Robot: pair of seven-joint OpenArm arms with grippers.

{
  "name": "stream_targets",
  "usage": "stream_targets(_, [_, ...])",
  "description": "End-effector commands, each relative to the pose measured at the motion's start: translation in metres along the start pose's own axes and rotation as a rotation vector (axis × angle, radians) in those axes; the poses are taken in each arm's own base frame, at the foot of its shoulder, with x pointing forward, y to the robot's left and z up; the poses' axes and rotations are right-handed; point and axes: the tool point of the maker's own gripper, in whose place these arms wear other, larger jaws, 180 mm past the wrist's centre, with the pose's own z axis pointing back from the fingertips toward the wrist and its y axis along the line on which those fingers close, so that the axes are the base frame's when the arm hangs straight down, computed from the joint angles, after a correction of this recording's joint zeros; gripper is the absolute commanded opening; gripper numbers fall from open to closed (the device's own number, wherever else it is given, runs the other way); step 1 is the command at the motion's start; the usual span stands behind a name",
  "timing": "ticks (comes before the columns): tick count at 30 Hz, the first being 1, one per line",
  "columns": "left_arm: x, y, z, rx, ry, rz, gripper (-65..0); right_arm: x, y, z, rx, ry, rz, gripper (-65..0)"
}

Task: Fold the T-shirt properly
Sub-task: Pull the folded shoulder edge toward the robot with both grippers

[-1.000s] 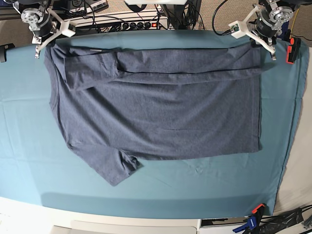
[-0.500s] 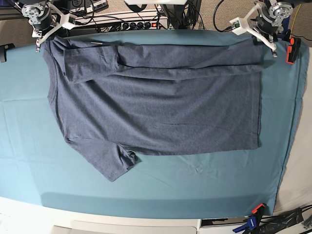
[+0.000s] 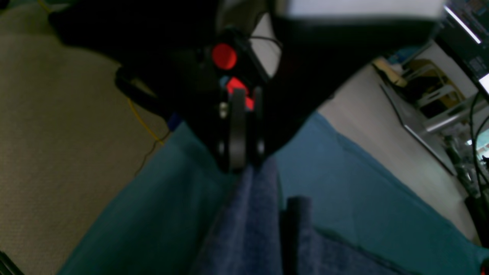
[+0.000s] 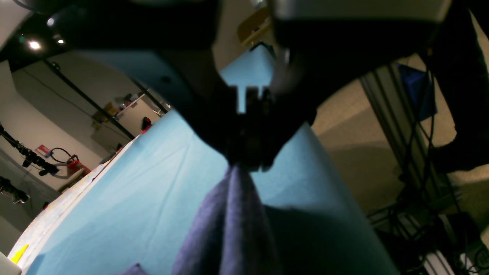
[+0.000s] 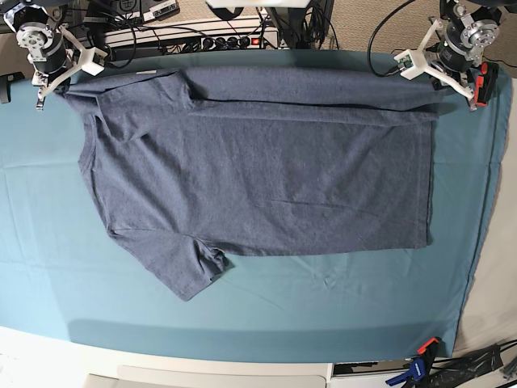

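The T-shirt (image 5: 258,162) lies spread across the teal tabletop (image 5: 323,307), its far edge pulled taut between two arms. The left pincer (image 3: 238,166) and right pincer (image 4: 248,164) are each clamped tight on a far corner, likely stretching it flat for folding.

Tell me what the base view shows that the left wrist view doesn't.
Only the base view shows the whole T-shirt spread flat, its near sleeve, the right gripper at the other far corner, and the clamp on the table's near edge. Only the left wrist view shows the left gripper up close, its fingers shut on a bunched edge of fabric. Both show the teal table cloth and the shirt.
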Motion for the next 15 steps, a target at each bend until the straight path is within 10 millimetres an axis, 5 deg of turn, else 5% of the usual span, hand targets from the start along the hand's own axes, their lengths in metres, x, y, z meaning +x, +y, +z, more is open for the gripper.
stream_targets(1, [-0.004,0.010,0.002,0.030,0.017,-0.017,-65.0,-0.006,-0.009,0.001,-0.024,0.025,0.012,-65.0])
stream_targets(15, [-0.011,-0.016,0.009,-0.034,0.039,-0.016,-65.0,-0.006,-0.009,0.001,-0.020,0.023,0.009,-65.0])
